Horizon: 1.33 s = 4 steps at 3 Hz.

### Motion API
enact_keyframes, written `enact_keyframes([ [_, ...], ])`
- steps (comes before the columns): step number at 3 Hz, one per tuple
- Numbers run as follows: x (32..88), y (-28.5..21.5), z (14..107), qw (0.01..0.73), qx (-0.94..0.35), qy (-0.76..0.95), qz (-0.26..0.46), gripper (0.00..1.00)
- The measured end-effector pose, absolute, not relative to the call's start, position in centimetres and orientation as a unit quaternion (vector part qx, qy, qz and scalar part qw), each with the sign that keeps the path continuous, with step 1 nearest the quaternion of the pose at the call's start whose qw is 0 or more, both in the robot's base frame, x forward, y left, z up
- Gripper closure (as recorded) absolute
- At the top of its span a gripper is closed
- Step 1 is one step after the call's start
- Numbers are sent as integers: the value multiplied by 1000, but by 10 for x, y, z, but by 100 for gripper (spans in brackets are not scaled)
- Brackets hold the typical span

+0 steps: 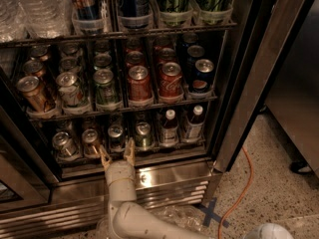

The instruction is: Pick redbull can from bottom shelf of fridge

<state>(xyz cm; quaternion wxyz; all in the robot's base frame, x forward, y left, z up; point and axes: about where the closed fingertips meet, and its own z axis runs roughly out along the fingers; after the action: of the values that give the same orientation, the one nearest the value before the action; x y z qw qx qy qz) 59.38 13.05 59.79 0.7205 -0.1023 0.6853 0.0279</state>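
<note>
Looking into the fridge (169, 176) through the camera view, racks packed with drinks. Poised at the front lip of the bottom shelf atop a white arm (122, 193), the pincer (117, 154), fingers (103, 157) spread apart and clamped on nothing. Standing upright on that bottom shelf just behind the gap, the redbull can (116, 135); touching or not, cannot tell. Flanked on its right by a slim greenish can (143, 133), then a white-capped bottle (169, 126). Lying across the speckled floor, an orange cable (245, 183).
</note>
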Motion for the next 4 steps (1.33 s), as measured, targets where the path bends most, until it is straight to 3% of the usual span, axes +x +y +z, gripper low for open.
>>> enact_keyframes([
  [1, 609, 127, 600, 722, -95, 685, 26, 32],
  [4, 645, 126, 603, 722, -74, 687, 34, 31],
])
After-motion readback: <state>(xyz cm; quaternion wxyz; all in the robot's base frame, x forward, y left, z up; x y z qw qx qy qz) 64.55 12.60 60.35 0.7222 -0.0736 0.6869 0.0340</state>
